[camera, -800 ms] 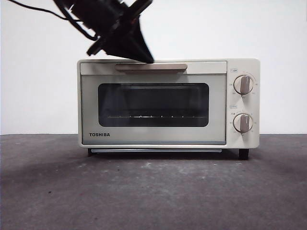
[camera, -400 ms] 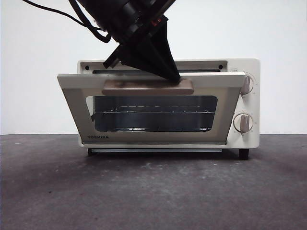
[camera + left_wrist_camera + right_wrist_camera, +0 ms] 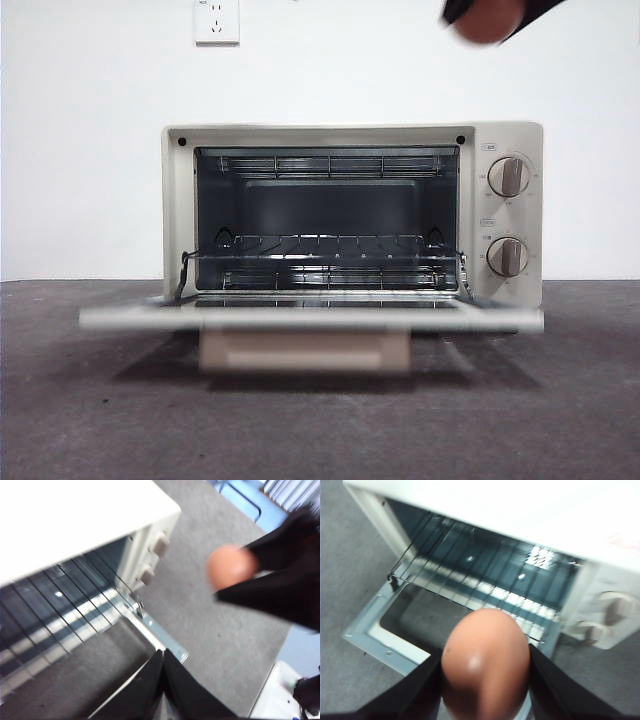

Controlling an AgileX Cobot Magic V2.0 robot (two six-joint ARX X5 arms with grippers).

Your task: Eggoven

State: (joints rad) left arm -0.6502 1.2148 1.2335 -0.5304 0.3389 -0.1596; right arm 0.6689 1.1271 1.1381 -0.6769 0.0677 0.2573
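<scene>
The cream TOSHIBA oven (image 3: 505, 295) stands open, its door (image 3: 310, 318) lying flat toward me with the handle (image 3: 305, 352) hanging below. The wire rack (image 3: 325, 250) inside is bare. My right gripper (image 3: 490, 12) is shut on the reddish-brown egg (image 3: 487, 20), high above the oven's right end. In the right wrist view the egg (image 3: 485, 665) sits between the black jaws, above and in front of the open oven (image 3: 520, 515). My left gripper (image 3: 162, 657) is shut and empty, above the lowered door (image 3: 100, 665). The left wrist view also shows the held egg (image 3: 230, 567).
Two knobs (image 3: 508, 176) sit on the oven's right panel. A wall socket (image 3: 217, 20) is on the white wall behind. The dark grey table (image 3: 100, 420) stretches in front of the door. A white object (image 3: 280, 695) lies beyond the table edge.
The oven door has swung from shut to fully down. The dark gripper that was at the handle has left the front view. The gripper with the egg has come in at top right.
</scene>
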